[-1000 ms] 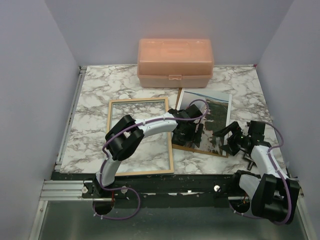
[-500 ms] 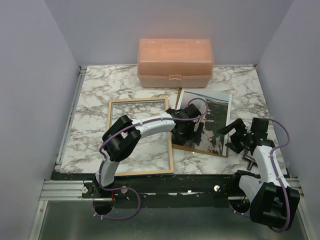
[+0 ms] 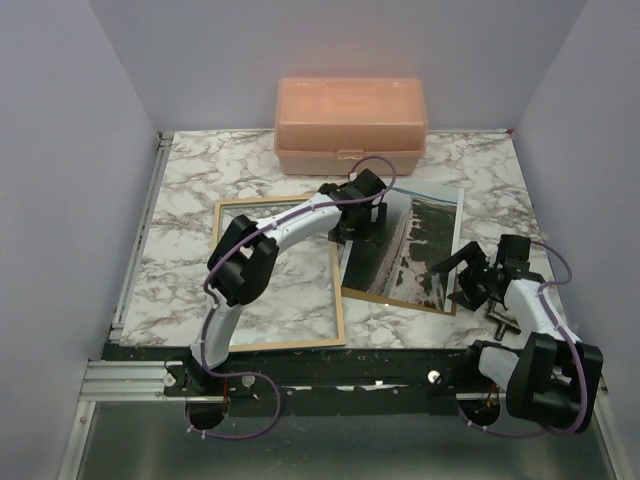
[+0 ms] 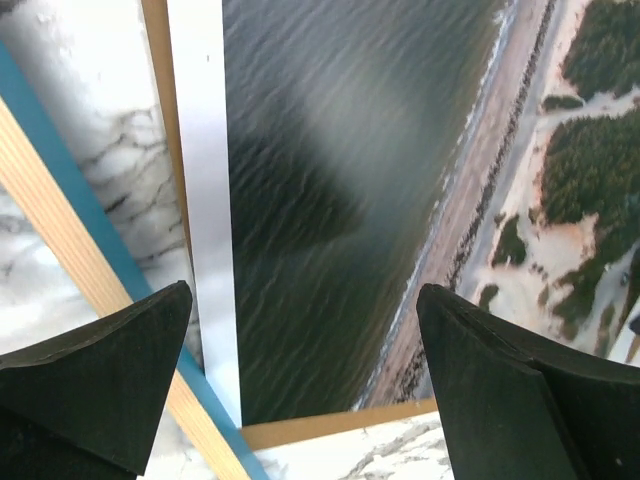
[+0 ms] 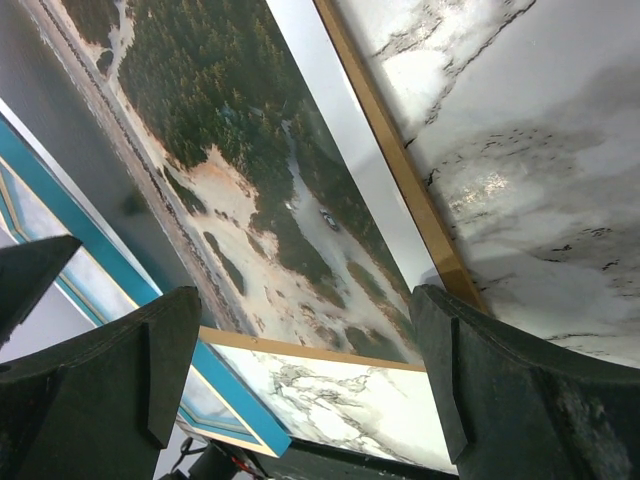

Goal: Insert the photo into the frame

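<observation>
- The frame (image 3: 218, 270) lies flat on the left half of the marble table (image 3: 180, 190), wood side up, and the marble shows through its pane.
- The photo (image 3: 415, 250) lies face up just right of the frame, outside it, tilted a little against the frame's sides.
- Under the photo is a brown board (image 3: 392, 298) — only thin strips of it show past the white border.
- In the left wrist view the board's near corner meets the frame's right rim, where a blue band runs beside the wood; I cannot tell whether it touches or overlaps.
- The left gripper (image 3: 362, 228) reaches across the frame's top right corner and hangs over the photo's upper left part. Its fingers (image 4: 110, 370) are spread wide, with nothing between them — only the dark water of the print and its white border below.
- The right gripper (image 3: 447, 282) sits at the photo's lower right edge, pointing left across it. Its fingers are also spread wide and hold nothing; between them its camera shows the photo's forest and sand, the white border, the board's edge and bare marble.
- Whether either gripper's tips touch the paper cannot be told.
- A peach plastic box (image 3: 350, 125), lid closed, stands at the table's far edge, just behind the photo.
</observation>
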You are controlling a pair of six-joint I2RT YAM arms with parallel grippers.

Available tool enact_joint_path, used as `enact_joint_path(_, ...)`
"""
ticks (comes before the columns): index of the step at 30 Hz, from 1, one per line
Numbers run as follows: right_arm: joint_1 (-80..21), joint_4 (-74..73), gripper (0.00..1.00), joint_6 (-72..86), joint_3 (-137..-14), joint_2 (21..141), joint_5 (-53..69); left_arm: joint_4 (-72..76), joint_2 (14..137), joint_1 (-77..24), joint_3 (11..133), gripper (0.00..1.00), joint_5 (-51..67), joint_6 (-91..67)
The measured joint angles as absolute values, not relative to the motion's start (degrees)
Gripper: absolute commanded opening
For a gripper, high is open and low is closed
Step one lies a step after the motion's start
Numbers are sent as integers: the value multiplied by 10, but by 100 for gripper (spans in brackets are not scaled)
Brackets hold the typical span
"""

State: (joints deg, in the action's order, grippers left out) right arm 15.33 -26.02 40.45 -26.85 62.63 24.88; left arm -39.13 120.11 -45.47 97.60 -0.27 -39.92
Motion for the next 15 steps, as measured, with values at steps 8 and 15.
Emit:
enact_joint_path(8, 151, -260, 97, 420, -269, 626, 227, -460, 1299, -448, 1086, 99, -26, -384)
enact_joint_path(15, 150, -262, 97, 425, -281, 632, 212, -496, 1325, -445, 1124, 95, -14, -378)
